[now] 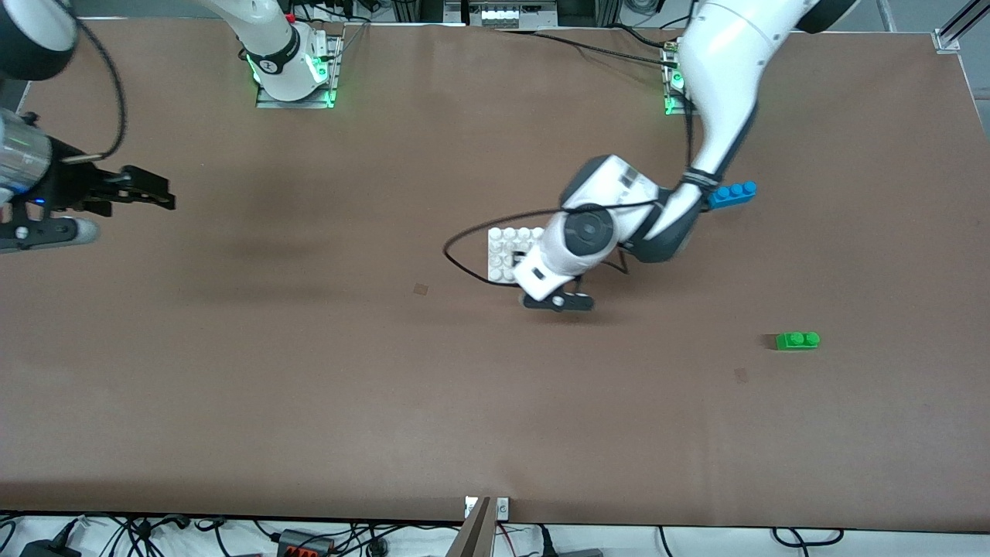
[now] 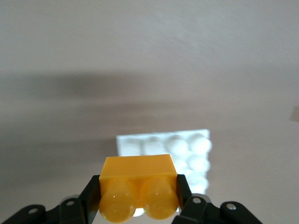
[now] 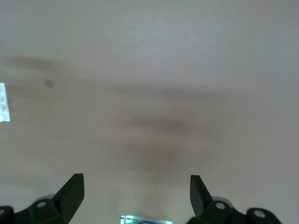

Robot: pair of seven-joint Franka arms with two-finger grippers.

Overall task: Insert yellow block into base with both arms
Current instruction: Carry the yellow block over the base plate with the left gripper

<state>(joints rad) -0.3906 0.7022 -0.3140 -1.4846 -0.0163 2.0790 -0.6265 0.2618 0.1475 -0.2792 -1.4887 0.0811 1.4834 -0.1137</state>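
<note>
The yellow block (image 2: pixel 138 182) is clamped between the black fingers (image 2: pixel 91 191) of my left gripper (image 2: pixel 138 189), with its two studs facing the wrist camera. It hangs well above the table, at the edge of the white studded base (image 2: pixel 189 149) that is nearer to the front camera. From the front, the left hand (image 1: pixel 558 298) covers part of the base (image 1: pixel 506 249) and hides the block. My right gripper (image 1: pixel 151 193) waits open and empty over the right arm's end of the table, and its wrist view (image 3: pixel 136 184) catches one edge of the base (image 3: pixel 3 102).
A blue three-stud brick (image 1: pixel 733 193) lies beside the left forearm, farther from the front camera than the base. A green brick (image 1: pixel 797 340) sits nearer to the front camera, toward the left arm's end. A black cable (image 1: pixel 462 263) loops beside the base.
</note>
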